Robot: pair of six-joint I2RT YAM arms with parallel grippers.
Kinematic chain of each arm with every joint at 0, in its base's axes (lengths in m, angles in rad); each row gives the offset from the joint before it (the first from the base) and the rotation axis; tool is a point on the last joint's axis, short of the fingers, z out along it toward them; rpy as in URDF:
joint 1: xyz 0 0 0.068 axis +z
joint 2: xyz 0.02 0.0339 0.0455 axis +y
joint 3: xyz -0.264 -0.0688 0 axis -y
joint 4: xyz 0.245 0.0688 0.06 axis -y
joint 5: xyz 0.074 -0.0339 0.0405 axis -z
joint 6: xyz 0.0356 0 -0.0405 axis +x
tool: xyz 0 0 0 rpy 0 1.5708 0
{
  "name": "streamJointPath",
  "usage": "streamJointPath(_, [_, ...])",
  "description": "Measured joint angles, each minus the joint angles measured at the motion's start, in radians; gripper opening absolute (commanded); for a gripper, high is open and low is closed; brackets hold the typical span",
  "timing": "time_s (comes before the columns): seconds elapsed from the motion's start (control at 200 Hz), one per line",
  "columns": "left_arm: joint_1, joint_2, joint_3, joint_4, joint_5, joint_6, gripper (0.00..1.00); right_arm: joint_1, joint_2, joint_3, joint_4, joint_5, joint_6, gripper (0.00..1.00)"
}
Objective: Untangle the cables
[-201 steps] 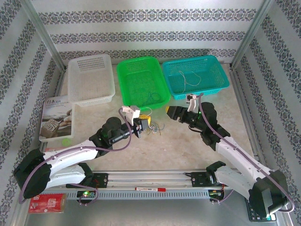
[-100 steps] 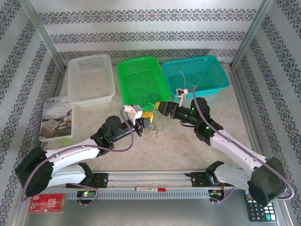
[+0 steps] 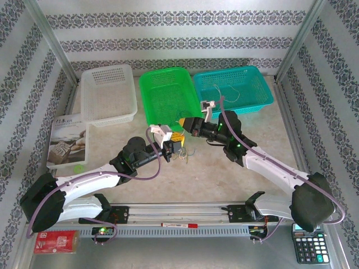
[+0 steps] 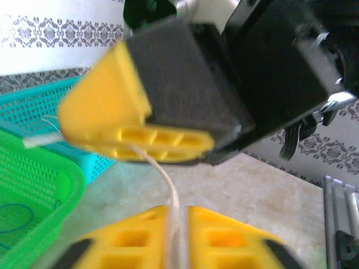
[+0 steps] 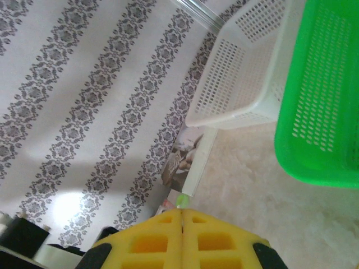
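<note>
A small tangle of thin cables (image 3: 185, 152) hangs over the table just below my left gripper (image 3: 179, 141). In the left wrist view a whitish cable (image 4: 168, 179) rises from between that gripper's (image 4: 178, 208) yellow fingers, which stand almost together around it. It runs up to the yellow fingertip (image 4: 104, 112) of my right gripper, close above. My right gripper (image 3: 183, 122) sits tip to tip with the left one, in front of the green basket. The right wrist view shows its (image 5: 181, 210) fingers pressed shut. More thin cables (image 3: 224, 92) lie in the teal basket.
Three baskets line the back: white (image 3: 90, 75), green (image 3: 147, 75) and teal (image 3: 268, 92). A booklet (image 3: 67, 140) lies at the left with a small green disc (image 3: 78, 167) beside it. A red packet (image 3: 56, 242) and a calculator (image 3: 307, 246) sit at the near corners.
My right arm swung left until its gripper met the left one, and its jaws went from open to shut. The left gripper edged right with the cable tangle.
</note>
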Motion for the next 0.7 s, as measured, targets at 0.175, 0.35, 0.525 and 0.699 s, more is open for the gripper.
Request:
streamJointPath(0.175, [0.0, 0.036, 0.0, 0.006, -0.002, -0.002, 0.43, 0.023, -0.003, 0.084, -0.005, -0.005, -0.001, 0.0])
streamJointPath(0.35, [0.0, 0.098, -0.001, 0.052, -0.019, -0.002, 0.42, 0.053, -0.024, 0.132, -0.018, -0.01, -0.005, 0.0])
streamJointPath(0.525, [0.0, 0.178, -0.001, 0.11, -0.031, -0.003, 0.28, 0.077, -0.039, 0.18, -0.042, -0.008, -0.006, 0.0])
streamJointPath(0.699, [0.0, 0.261, -0.006, 0.175, -0.034, -0.011, 0.21, 0.087, -0.057, 0.252, -0.077, 0.001, -0.014, 0.0])
